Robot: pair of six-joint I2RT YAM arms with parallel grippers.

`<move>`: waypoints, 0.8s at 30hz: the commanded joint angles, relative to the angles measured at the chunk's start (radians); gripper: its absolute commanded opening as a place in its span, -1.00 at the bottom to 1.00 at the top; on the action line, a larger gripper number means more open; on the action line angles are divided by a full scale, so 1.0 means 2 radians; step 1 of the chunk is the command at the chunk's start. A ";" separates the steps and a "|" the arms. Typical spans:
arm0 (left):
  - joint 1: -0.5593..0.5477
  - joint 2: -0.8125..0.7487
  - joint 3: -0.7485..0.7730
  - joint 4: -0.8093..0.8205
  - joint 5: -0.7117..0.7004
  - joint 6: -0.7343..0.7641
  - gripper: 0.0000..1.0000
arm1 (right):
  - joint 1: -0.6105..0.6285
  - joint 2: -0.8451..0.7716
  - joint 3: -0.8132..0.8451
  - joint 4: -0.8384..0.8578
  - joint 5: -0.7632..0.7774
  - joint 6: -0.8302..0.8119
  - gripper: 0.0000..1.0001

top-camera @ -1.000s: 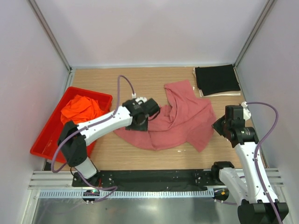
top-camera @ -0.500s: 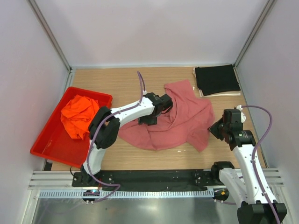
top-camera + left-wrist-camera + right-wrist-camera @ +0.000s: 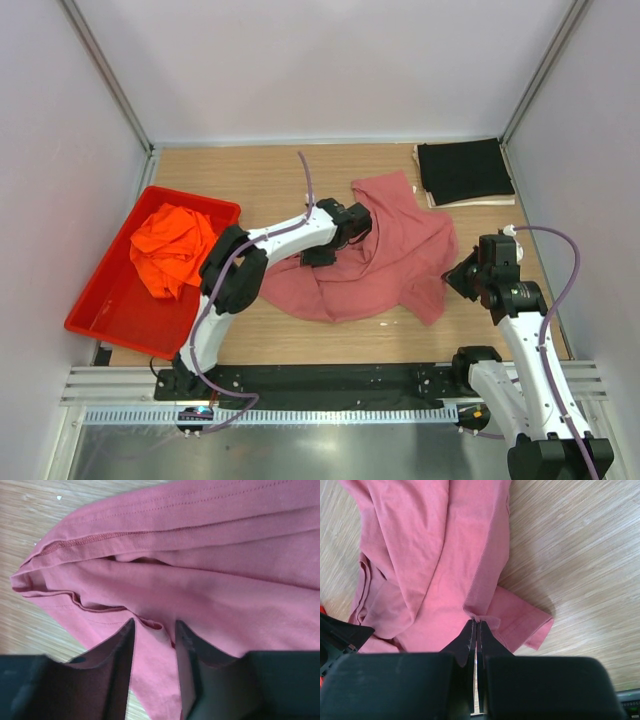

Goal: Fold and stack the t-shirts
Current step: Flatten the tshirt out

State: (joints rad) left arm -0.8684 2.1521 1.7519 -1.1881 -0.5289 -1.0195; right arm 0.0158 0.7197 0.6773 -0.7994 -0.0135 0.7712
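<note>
Rose-red t-shirt (image 3: pixel 395 262) rumpled, black t-shirt (image 3: pixel 465 170) folded

Top cam: high on the near side of the rose-red t-shirt (image 3: pixel 385 255), looking down; whole table (image 3: pixel 300 180) in frame. Both wrist cams sit close over that shirt, shared by all three views; left at its left folds, right at its right edge.

Red tray (image 3: pixel 112 305) at 9 o'clock on wooden table (image 3: pixel 230 180); white walls (image 3: pixel 320 70) enclose three sides.
</note>
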 commanded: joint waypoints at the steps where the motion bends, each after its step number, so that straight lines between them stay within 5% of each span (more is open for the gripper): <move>1: 0.001 0.003 0.017 -0.018 -0.035 -0.016 -0.34 | -0.001 -0.005 0.004 0.013 -0.002 -0.009 -0.98; 9: 0.000 -0.021 -0.034 0.022 -0.013 -0.016 -1.00 | -0.001 -0.005 0.014 -0.002 0.028 -0.008 -0.98; 14: -0.001 -0.089 -0.008 -0.030 -0.057 -0.005 -1.00 | 0.000 0.003 0.063 -0.024 0.057 0.008 -0.98; 21: -0.004 -0.263 0.124 -0.130 -0.156 0.016 -1.00 | -0.001 0.067 0.297 -0.079 0.127 0.034 -0.98; 24: -0.004 -0.363 0.122 -0.122 -0.169 0.022 -1.00 | -0.001 0.070 0.383 -0.136 0.171 0.026 -0.98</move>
State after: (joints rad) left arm -0.8742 1.6547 1.9656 -1.2762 -0.7269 -0.9855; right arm 0.0158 0.8799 1.2739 -0.9714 0.1871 0.8173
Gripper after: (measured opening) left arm 0.006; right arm 0.026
